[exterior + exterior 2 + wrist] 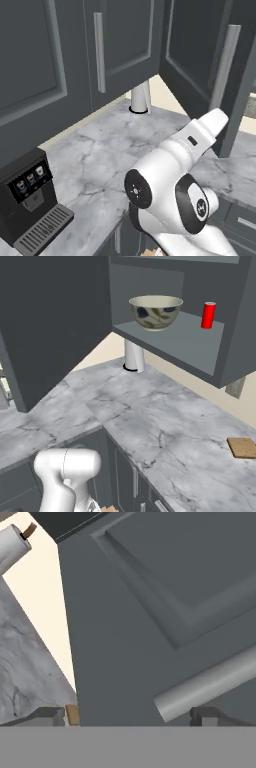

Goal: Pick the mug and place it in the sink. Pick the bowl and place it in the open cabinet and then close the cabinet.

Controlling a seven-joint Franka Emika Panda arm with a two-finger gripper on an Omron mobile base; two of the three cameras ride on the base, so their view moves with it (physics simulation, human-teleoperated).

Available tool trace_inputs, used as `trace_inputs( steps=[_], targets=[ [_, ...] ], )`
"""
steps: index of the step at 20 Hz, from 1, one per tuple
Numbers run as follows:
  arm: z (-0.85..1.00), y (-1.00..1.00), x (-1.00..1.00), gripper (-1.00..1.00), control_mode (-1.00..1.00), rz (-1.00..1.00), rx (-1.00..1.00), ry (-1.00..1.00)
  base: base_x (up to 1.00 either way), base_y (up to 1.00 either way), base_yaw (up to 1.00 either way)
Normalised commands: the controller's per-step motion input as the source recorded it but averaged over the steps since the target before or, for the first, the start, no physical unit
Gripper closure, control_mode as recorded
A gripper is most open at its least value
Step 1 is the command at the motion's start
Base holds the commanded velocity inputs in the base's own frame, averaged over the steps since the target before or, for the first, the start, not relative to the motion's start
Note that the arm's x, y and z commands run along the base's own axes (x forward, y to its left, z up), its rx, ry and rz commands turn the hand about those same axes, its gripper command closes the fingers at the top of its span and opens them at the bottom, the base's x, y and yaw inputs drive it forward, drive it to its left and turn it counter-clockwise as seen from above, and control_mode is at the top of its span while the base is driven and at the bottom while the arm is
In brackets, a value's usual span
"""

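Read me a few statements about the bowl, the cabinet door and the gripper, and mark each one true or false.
1. The bowl sits on the cabinet shelf. True.
2. A red can stands on the shelf beside the bowl. True.
3. The cabinet door is shut. False: it stands swung open.
4. The gripper holds the bowl. False: its jaws are open and empty, close to the door's silver handle.
5. A paper towel roll stands on the counter below the cabinet. True.
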Motion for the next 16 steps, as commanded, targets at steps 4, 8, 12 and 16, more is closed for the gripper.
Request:
trace_inputs(
  steps=[4, 8, 12, 16],
  targets=[
    [0.0, -0.74, 0.01, -1.0, -1.0, 0.0, 0.09, 0.0, 0.0, 0.0, 0.0],
    [0.0, -0.76, 0.09, -1.0, -1.0, 0.0, 0.09, 0.0, 0.0, 0.0, 0.0],
    [0.0, -0.77, 0.19, -1.0, -1.0, 0.0, 0.08, 0.0, 0.0, 0.0, 0.0],
    [0.0, -0.77, 0.25, -1.0, -1.0, 0.0, 0.08, 0.0, 0.0, 0.0, 0.0]
  ],
)
